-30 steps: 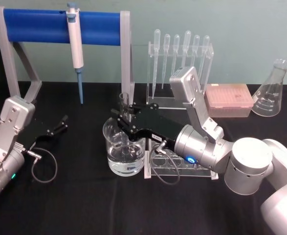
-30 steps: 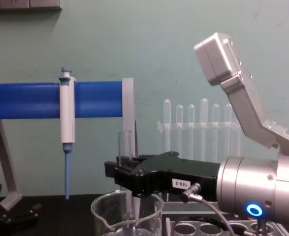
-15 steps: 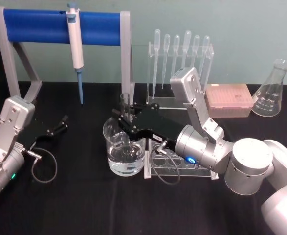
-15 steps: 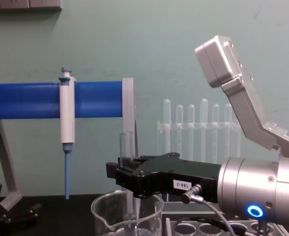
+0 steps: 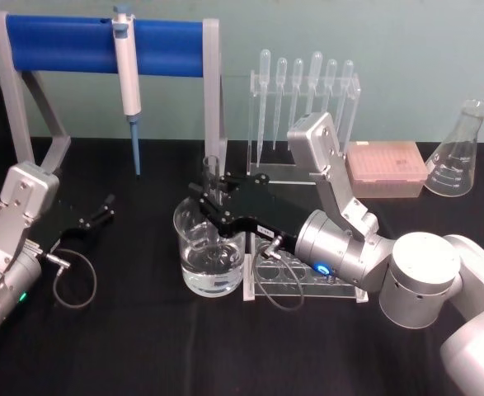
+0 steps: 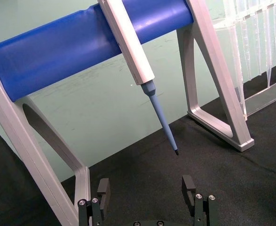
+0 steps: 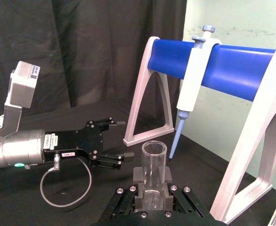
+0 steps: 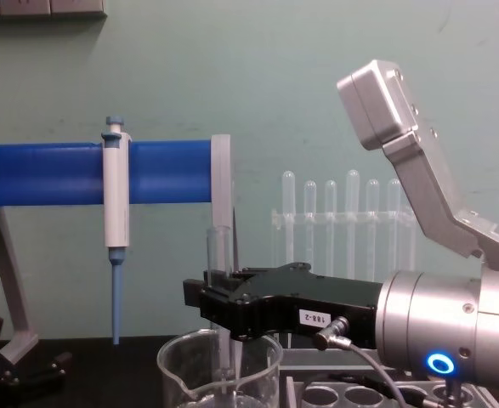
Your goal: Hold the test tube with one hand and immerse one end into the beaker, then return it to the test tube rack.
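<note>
The right gripper [image 5: 211, 198] reaches in low over the table with its fingers closed on the test tube [image 5: 211, 175], pinching it a little below the open rim, so a short length of glass stands up above the black jaws. The tube hangs upright over the beaker [image 5: 185, 241], and its lower part goes down past the rim towards the water; whether the tip is actually wet I can't make out. I'd guess the tube is light, stiff and slick, thin glass that would crack under a hard squeeze or a knock on the beaker's wall, so a modest grip high up near the rim looks right, and any lift should go straight up. The clear test tube rack [image 5: 307, 286] stands just beside the beaker, under the arm. The left gripper [image 6: 146, 188] rests apart on the black cloth, fingers spread wide and empty, near the pipettor [image 5: 129, 78] on its blue stand.
</note>
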Controlling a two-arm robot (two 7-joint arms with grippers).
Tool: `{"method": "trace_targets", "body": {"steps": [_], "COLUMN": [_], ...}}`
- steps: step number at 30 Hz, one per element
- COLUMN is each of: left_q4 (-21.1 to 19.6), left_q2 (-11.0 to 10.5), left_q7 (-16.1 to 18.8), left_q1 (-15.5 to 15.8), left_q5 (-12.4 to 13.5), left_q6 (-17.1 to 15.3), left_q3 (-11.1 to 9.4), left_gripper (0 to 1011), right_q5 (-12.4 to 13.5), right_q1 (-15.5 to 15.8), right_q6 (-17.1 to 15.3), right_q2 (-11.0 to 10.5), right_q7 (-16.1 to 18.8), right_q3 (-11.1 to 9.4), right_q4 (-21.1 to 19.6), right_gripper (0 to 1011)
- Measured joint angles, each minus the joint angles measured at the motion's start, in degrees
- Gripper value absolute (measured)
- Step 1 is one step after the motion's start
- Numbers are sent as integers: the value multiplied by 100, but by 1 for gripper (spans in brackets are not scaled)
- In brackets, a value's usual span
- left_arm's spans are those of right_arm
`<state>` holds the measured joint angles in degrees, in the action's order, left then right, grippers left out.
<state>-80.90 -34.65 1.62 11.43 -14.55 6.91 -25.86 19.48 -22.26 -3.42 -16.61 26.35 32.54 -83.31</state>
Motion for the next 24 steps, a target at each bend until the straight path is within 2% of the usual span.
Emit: {"method": "trace_targets", "body": {"steps": [24], "left_q4": [0], "left_q2": [0], "left_q7": [0], "left_q1": [0], "left_q5": [0], "left_q6": [0], "left_q3": [0], "left_gripper": [1000], "right_q5": [4], "right_q1": [0], "right_q6": [-1], "right_q2": [-2], "right_q7": [-2], "right_q3": [0], "right_q4": [-3], "right_gripper": [225]}}
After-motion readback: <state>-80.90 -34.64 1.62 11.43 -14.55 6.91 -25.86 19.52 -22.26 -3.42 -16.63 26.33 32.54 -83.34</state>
